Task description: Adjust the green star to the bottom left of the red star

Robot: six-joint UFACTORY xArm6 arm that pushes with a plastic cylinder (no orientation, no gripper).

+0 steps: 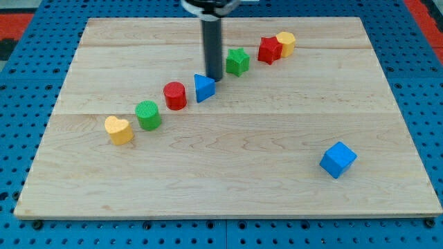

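The green star [237,61] lies on the wooden board [228,173] near the view's top centre. The red star [269,50] lies up and to the right of it, a small gap apart, touching a yellow block [285,43]. My tip [214,77] is down on the board just left of the green star, between it and the blue triangle [203,88], close to the triangle's top right edge.
A red cylinder [175,95], a green cylinder [148,114] and a yellow heart [119,129] run in a diagonal line down to the view's left. A blue cube [338,159] sits at the lower right.
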